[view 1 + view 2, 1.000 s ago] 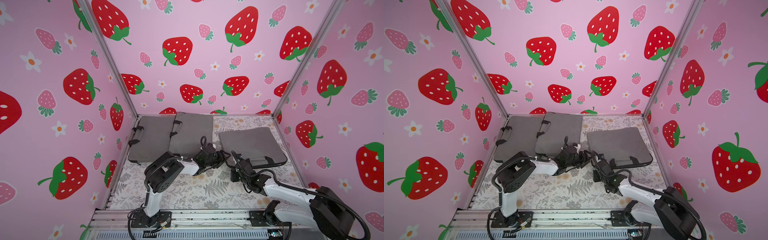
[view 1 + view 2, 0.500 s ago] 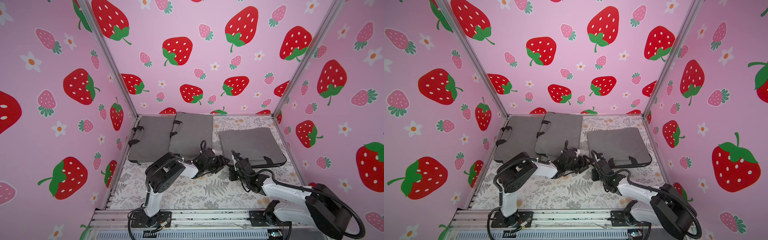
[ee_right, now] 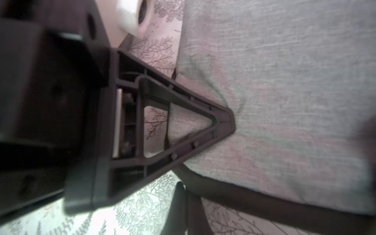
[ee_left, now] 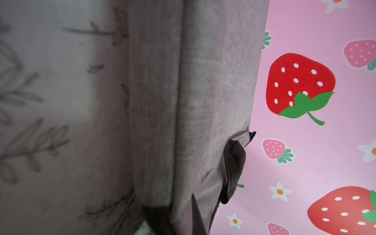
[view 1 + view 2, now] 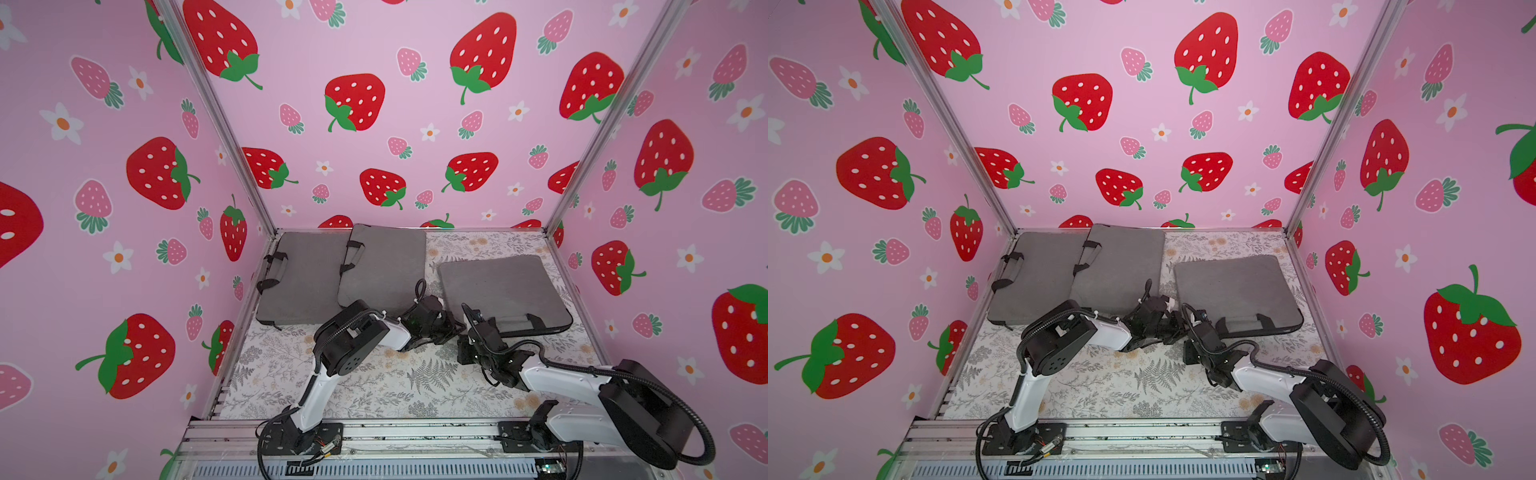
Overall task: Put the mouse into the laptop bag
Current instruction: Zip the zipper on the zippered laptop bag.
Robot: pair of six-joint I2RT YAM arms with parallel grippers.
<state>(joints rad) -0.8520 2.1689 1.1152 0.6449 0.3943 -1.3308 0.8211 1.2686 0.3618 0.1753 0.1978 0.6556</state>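
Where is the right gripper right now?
In both top views the right gripper is just right of centre, at the near left corner of the right-hand grey laptop bag, its fingers shut on the fabric, close beside the left gripper.

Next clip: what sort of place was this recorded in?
Probably a staged robot data-collection booth, not a real room: strawberry-print wall panels in aluminium framing, a left arm and right arm mounted on a metal rail, grey laptop bags on a floral cloth.

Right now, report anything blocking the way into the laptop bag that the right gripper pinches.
The laptop bag itself: its mouth lies flat, no gap showing, with the right gripper shut on its fabric. No mouse shows in any view.
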